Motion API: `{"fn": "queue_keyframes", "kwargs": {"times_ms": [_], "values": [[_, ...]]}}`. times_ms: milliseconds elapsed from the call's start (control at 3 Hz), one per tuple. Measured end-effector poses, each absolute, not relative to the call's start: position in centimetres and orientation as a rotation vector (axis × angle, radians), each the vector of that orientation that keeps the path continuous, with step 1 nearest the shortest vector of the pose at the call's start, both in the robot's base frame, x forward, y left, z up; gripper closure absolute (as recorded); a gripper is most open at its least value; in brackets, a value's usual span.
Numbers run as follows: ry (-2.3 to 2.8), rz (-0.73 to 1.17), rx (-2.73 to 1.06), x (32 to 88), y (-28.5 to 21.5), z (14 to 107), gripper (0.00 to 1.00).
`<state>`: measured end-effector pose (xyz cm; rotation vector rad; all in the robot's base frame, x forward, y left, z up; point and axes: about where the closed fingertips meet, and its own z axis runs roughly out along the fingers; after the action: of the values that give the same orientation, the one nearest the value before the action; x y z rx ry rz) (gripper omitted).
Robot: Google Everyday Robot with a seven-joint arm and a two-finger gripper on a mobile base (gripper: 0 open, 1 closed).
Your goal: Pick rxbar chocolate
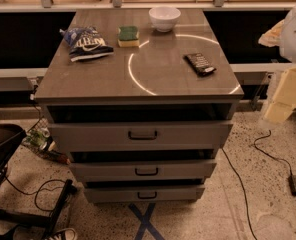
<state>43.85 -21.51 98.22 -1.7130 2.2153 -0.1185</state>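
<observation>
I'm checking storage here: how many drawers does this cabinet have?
3, stacked under the cabinet top: top drawer, middle drawer, bottom drawer. None seems hidden. The gripper hangs beside the cabinet's right side, away from the rxbar chocolate on top.

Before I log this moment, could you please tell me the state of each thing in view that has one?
rxbar chocolate: lying flat on the right side of the cabinet top, ungripped.
chip bag: lying flat, back left.
bowl: upright, at the back.
sponge: flat, apart from the bowl.
gripper: off the cabinet top's right edge, clear of the bar.
drawers: whether fully shut, cannot tell.
</observation>
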Motion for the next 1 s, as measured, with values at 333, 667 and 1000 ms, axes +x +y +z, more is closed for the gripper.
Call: {"fn": "queue_keyframes", "kwargs": {"times_ms": [333, 667, 1000], "values": [[2.215, -0.119, -1.713, 43.8, -21.5, 98.2, 0.00], [2.187, -0.110, -1.626, 46.0, -21.8, 98.3, 0.00], [2.218, -0.038, -1.345, 50.0, -24.3, 96.5, 0.00]]}}
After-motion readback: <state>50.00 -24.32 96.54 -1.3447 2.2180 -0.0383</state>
